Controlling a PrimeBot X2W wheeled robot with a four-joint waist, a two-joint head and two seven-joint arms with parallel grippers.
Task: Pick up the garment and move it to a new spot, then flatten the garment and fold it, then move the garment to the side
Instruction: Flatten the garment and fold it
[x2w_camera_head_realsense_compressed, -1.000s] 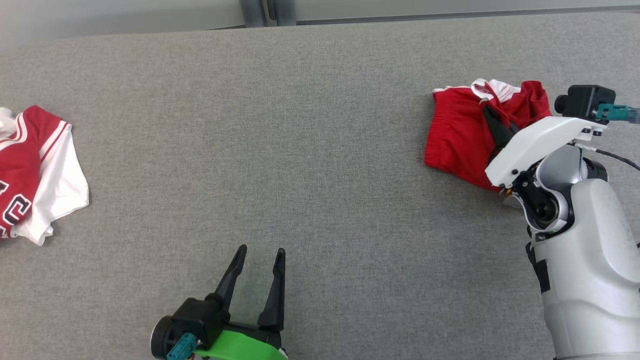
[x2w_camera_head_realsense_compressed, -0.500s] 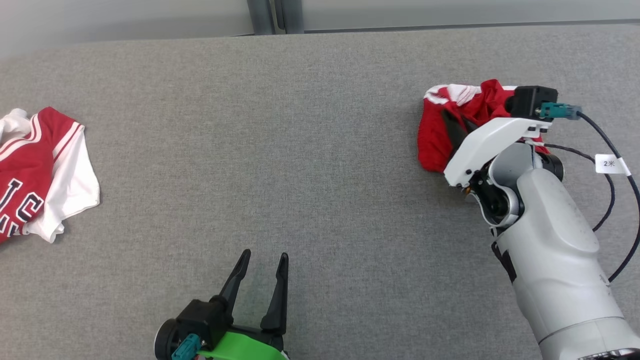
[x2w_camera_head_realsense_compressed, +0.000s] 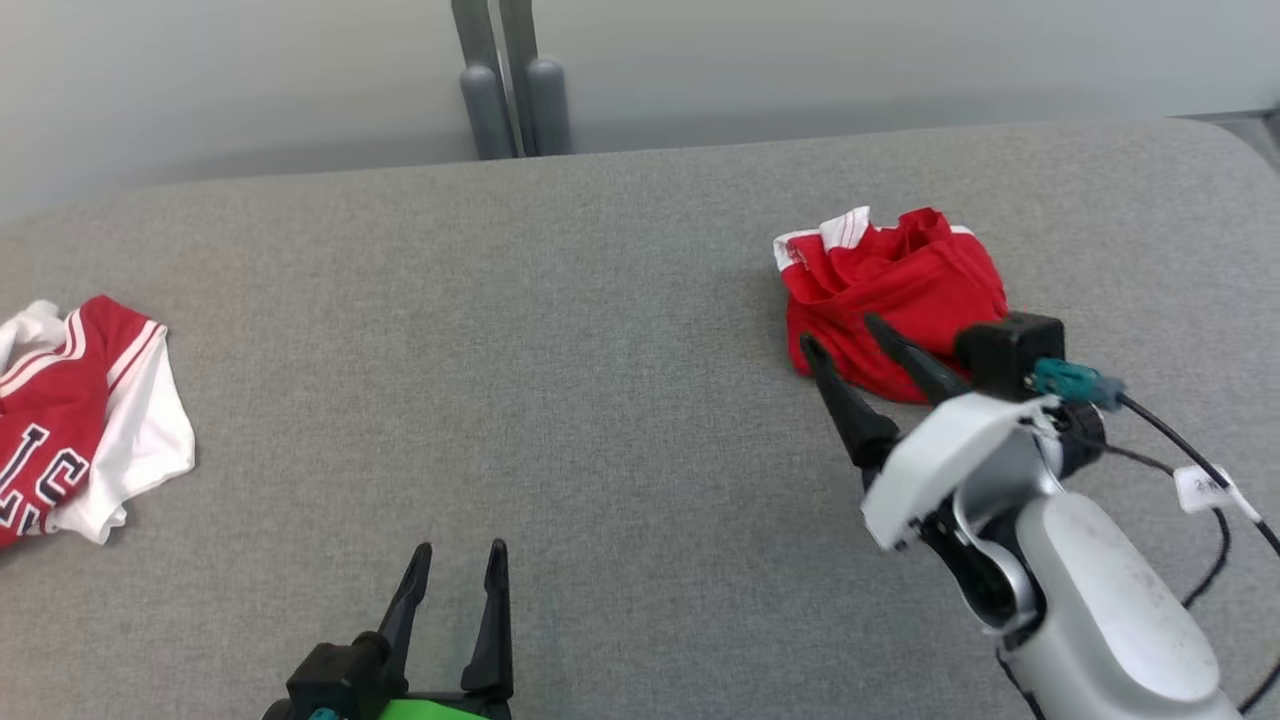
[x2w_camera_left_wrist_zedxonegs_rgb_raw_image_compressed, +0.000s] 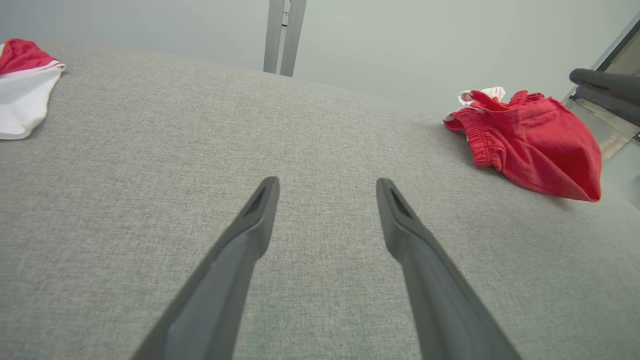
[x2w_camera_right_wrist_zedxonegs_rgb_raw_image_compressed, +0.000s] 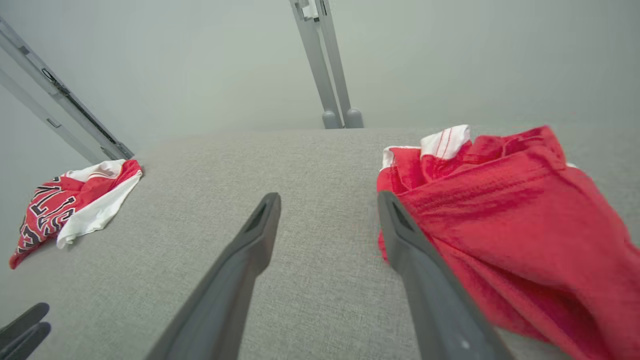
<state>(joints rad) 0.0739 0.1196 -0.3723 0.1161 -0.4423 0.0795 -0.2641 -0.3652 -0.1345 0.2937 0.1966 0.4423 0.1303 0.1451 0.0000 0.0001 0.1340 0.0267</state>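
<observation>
Head view: garment (x2w_camera_head_realsense_compressed: 900, 285) just beyond right tool (x2w_camera_head_realsense_compressed: 838, 331)

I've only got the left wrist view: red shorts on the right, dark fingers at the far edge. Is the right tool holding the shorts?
Observer: No. The right wrist view shows the right tool open, with bare grey surface between its fingers. The shorts lie bunched beside one finger, not between them.
Operator: And the white cloth at my top left?
Observer: In the head view it's a red-and-white shirt with dark lettering, crumpled at the surface's left end.
</observation>
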